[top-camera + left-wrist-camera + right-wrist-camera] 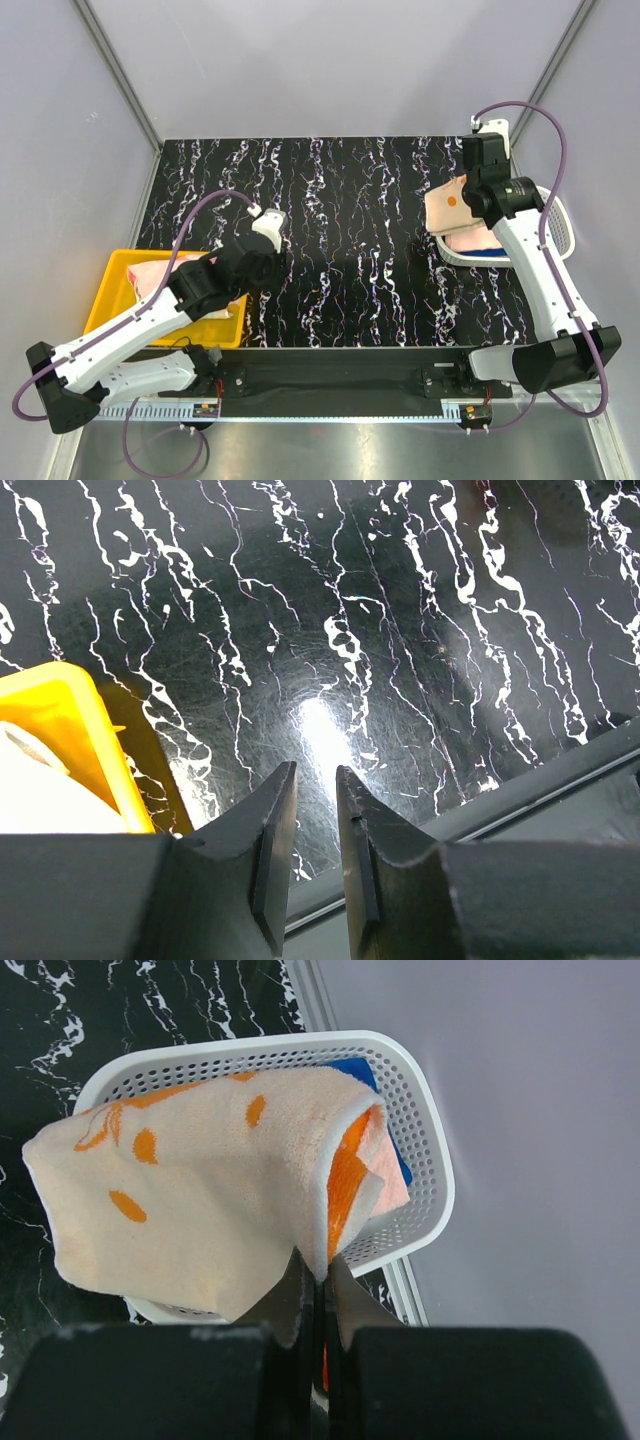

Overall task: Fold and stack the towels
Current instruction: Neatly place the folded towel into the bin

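A soft peach-beige towel (200, 1190) with orange markings (orange also shows at its folded edge) is pinched by the closed right gripper (318, 1285) over the white mesh basket (425, 1140), far right. The left gripper (315, 830) is held slightly apart, empty, beside the yellow bin (70, 705).

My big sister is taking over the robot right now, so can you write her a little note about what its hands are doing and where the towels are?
Left gripper: open, empty, above the bare table beside the yellow bin.
Right gripper: shut on an edge of the beige towel, holding it up over the white basket.
Other towels: a blue towel and a salmon-pink towel in the basket; a pink towel in the yellow bin.
Done: probably just that pink one.
Left: fold and stack the beige towel, then the basket's.
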Tool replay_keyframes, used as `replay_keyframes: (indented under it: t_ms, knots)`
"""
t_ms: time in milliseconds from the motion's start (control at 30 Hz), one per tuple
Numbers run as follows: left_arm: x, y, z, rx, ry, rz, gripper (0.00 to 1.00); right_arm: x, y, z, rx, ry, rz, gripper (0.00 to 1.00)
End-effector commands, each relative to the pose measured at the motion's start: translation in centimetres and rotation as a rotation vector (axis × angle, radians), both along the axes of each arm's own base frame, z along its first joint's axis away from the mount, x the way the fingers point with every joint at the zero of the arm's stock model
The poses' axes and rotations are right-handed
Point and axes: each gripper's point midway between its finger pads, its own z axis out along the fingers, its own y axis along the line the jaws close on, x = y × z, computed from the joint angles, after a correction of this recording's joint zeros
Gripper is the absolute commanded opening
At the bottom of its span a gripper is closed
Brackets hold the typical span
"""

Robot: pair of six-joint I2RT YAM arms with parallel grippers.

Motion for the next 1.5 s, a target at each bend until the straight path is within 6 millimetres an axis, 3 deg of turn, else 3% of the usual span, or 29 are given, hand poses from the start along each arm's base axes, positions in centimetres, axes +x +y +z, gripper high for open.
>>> replay_keyframes:
  t_ms: [0,133,200,267,300,333,367,433,500,567,667,767,800,833,867,933,1000,1067,1133,1200,1267,1300,1367,1467]
  knots:
    - [0.3,-0.8,0.4,-0.021,-0.014,-0.027,0.27,-0.8,-1.5,2.9,0.005,-0.071,-0.033,0.00]
    - [0.1,-1.0,0.1,-0.021,-0.003,-0.040,0.27,-0.4,-2.7,1.9,0.035,-0.065,-0.049,0.00]
    - [0.0,-1.2,-0.1,-0.021,0.003,-0.048,0.27,0.5,-3.0,0.3,0.065,-0.048,-0.052,0.03]
    - [0.0,-1.2,-0.2,-0.020,0.009,-0.053,0.27,1.5,-4.3,-1.4,0.097,-0.046,-0.106,0.19]
    - [-0.1,-1.4,-0.2,-0.023,0.011,-0.060,0.27,1.6,-5.0,-2.9,0.101,-0.021,-0.135,0.33]
    - [-0.2,-1.4,-0.3,-0.019,0.016,-0.064,0.27,2.1,-5.4,-4.6,0.113,0.004,-0.168,0.56]
    - [-0.2,-1.4,-0.3,-0.022,0.017,-0.067,0.27,1.9,-7.4,-5.6,0.115,0.013,-0.240,0.67]
    - [-0.3,-1.4,-0.6,-0.020,0.022,-0.069,0.27,2.4,-8.6,-8.2,0.139,0.055,-0.313,0.85]
    - [-0.3,-1.5,-0.5,-0.022,0.023,-0.073,0.27,2.5,-9.9,-8.8,0.136,0.064,-0.382,0.91]
    - [-0.4,-1.6,-0.6,-0.019,0.025,-0.079,0.27,2.5,-10.1,-10.1,0.153,0.109,-0.427,0.93]
    - [-0.3,-1.5,-0.6,-0.016,0.023,-0.074,0.27,3.3,-9.0,-9.3,0.235,0.073,-0.411,0.93]
    - [-0.3,-1.4,-0.6,-0.016,0.021,-0.071,0.27,4.0,-6.2,-9.5,0.381,0.032,-0.316,0.92]
    - [-0.3,-1.4,-0.5,-0.018,0.021,-0.071,0.27,4.0,-4.4,-10.8,0.456,0.044,-0.279,0.92]
    - [-0.2,-1.5,-0.5,-0.020,0.020,-0.070,0.27,4.4,-3.4,-10.2,0.487,0.000,-0.244,0.91]
    - [-0.2,-1.5,-0.5,-0.020,0.022,-0.071,0.27,4.1,-2.3,-11.5,0.513,0.017,-0.220,0.91]
    - [-0.3,-1.6,-0.7,-0.016,0.027,-0.073,0.27,4.7,0.3,-11.4,0.553,-0.020,-0.174,0.92]
    - [-0.2,-1.6,-0.7,-0.018,0.029,-0.071,0.27,4.9,3.2,-13.0,0.602,0.008,-0.119,0.93]
    - [-0.1,-1.6,-0.7,-0.016,0.026,-0.066,0.27,5.4,4.7,-15.1,0.634,0.042,-0.098,0.93]
    - [-0.1,-1.5,-0.6,-0.014,0.021,-0.061,0.27,6.0,5.0,-17.6,0.653,0.075,-0.115,0.97]
    - [0.1,-1.2,-0.6,-0.003,0.015,-0.048,0.27,6.2,3.8,-19.4,0.630,0.089,-0.177,1.00]
    - [0.2,-1.0,-0.7,0.005,0.012,-0.036,0.27,6.4,0.9,-21.9,0.648,0.114,-0.268,1.00]
    - [0.2,-0.9,-0.8,0.006,0.012,-0.033,0.27,6.5,0.7,-22.7,0.687,0.121,-0.269,1.00]
    - [0.4,-0.7,-0.8,0.011,0.009,-0.019,0.27,7.3,0.3,-23.0,0.733,0.102,-0.257,1.00]
    - [0.6,-0.6,-0.8,0.015,0.007,0.001,0.28,8.3,1.2,-23.6,0.774,0.107,-0.212,1.00]
